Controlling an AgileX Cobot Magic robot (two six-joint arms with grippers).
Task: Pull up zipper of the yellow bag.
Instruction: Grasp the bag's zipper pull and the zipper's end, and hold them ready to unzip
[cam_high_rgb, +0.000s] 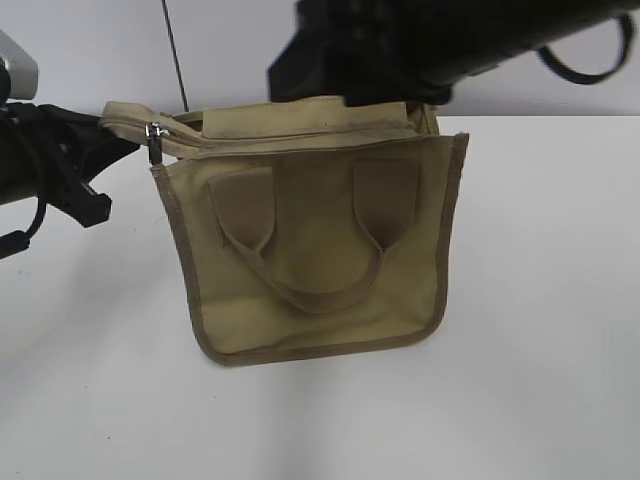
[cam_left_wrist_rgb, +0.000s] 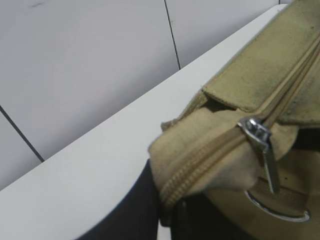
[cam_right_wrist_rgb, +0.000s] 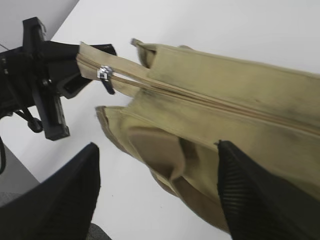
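Note:
The yellow bag (cam_high_rgb: 320, 250) stands on the white table with its U-shaped handle facing the exterior view. Its zipper (cam_right_wrist_rgb: 210, 102) runs along the top panel. The silver pull tab (cam_high_rgb: 155, 133) hangs near the left end and also shows in the left wrist view (cam_left_wrist_rgb: 261, 142) and the right wrist view (cam_right_wrist_rgb: 105, 73). My left gripper (cam_high_rgb: 112, 140) is shut on the fabric end of the zipper strip (cam_left_wrist_rgb: 200, 160), just left of the pull tab. My right gripper (cam_right_wrist_rgb: 155, 190) is open and empty, hovering above the bag's top; in the exterior view its arm (cam_high_rgb: 400, 50) covers the bag's upper edge.
The white table (cam_high_rgb: 520, 350) stretches around the bag, with its far edge against a grey wall (cam_left_wrist_rgb: 75, 60). The left arm's black body (cam_right_wrist_rgb: 40, 85) lies to the left of the bag.

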